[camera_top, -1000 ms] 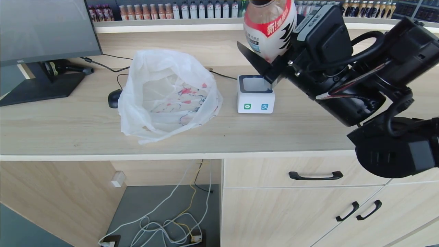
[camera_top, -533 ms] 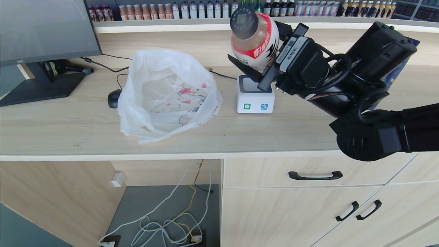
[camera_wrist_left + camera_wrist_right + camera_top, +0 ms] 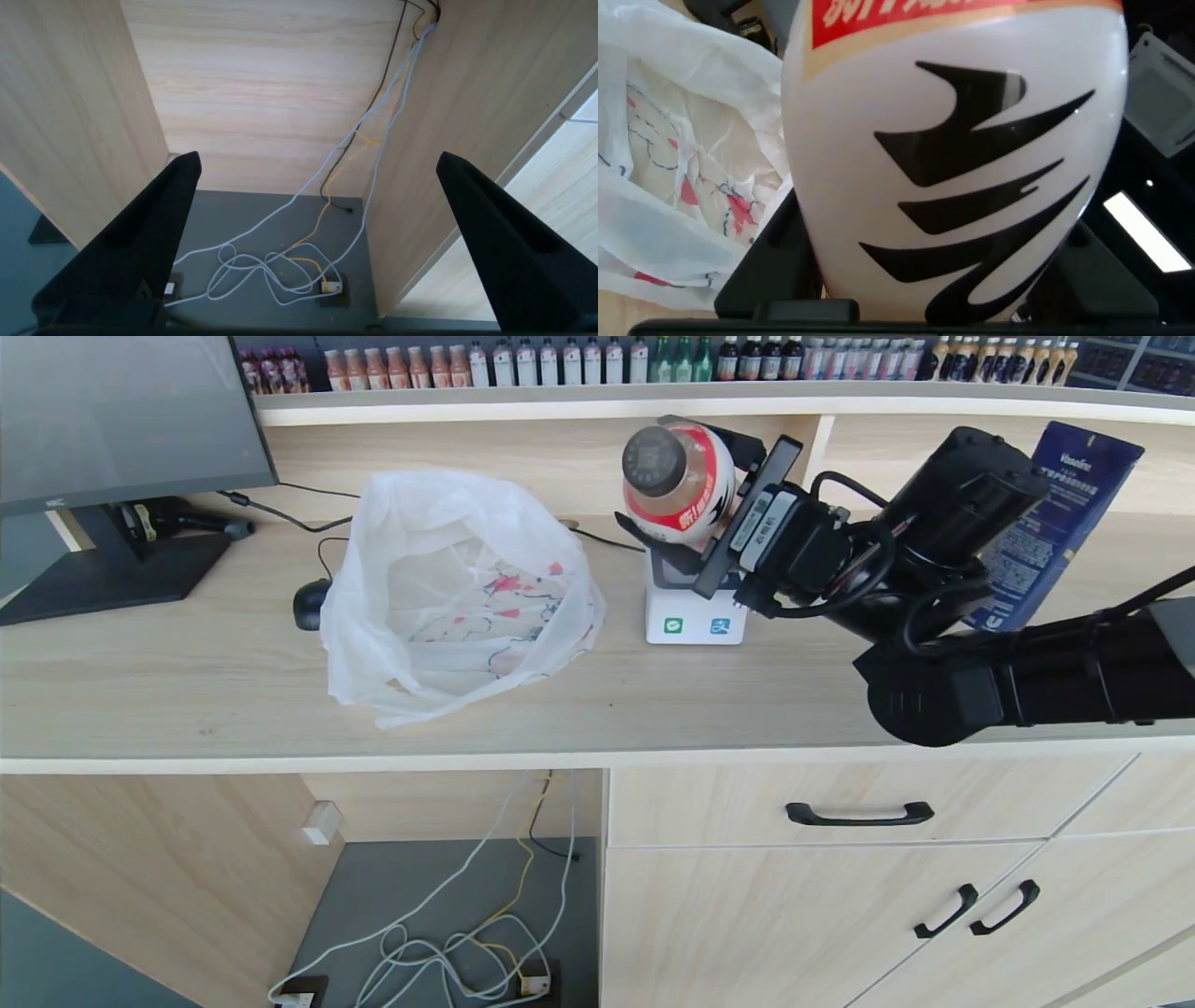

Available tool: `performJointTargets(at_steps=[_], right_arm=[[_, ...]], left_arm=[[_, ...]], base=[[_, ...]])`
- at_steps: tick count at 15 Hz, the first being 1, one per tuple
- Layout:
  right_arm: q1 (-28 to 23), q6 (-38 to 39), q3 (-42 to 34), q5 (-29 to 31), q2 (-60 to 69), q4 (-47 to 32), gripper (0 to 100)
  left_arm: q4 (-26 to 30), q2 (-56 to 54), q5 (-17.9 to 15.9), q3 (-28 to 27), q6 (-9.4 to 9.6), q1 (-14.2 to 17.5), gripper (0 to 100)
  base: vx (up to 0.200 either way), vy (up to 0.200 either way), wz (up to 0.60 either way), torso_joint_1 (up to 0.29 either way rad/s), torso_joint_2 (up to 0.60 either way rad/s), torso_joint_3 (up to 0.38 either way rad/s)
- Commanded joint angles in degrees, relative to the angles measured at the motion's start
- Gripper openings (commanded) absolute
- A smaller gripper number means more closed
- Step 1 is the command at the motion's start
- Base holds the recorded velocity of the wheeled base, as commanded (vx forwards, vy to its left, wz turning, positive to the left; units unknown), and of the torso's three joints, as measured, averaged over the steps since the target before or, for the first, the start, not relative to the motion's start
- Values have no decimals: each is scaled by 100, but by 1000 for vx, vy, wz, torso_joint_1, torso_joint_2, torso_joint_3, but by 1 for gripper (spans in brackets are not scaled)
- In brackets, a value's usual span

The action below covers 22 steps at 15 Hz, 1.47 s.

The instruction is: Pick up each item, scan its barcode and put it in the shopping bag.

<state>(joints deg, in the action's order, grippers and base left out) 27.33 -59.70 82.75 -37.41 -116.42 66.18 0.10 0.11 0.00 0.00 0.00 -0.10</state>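
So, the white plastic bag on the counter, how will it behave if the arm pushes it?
The shopping bag looks thin and crumpled, so it is probably floppy and would fold rather than resist. Nothing visible pins it, so it may slide on the smooth counter. Its mouth stands open and could collapse if the bottle hits the rim.

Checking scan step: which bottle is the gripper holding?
The red-and-white labelled bottle in the right gripper, above the scanner; the others stand on the back shelf.

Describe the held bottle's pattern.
The bottle is white with black swooping stripes and a red band, clearest in the right wrist view.
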Motion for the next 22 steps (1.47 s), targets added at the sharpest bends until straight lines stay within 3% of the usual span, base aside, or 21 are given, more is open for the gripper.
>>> performJointTargets(at_steps=[1, 9, 22], right_arm=[[-123, -121, 92, -47, -162, 0, 0], [-518, -771, 242, -601, -346, 0, 0], [-483, -1123, 532, -838, -610, 26, 0]], left_arm=[[-1, -2, 0, 0, 0, 1, 100], [-1, -2, 0, 0, 0, 1, 100], [-1, -2, 0, 0, -9, 1, 100]], base=[[0, 0, 0, 0, 0, 0], [0, 0, 0, 0, 0, 0], [0, 0, 0, 0, 0, 0]])
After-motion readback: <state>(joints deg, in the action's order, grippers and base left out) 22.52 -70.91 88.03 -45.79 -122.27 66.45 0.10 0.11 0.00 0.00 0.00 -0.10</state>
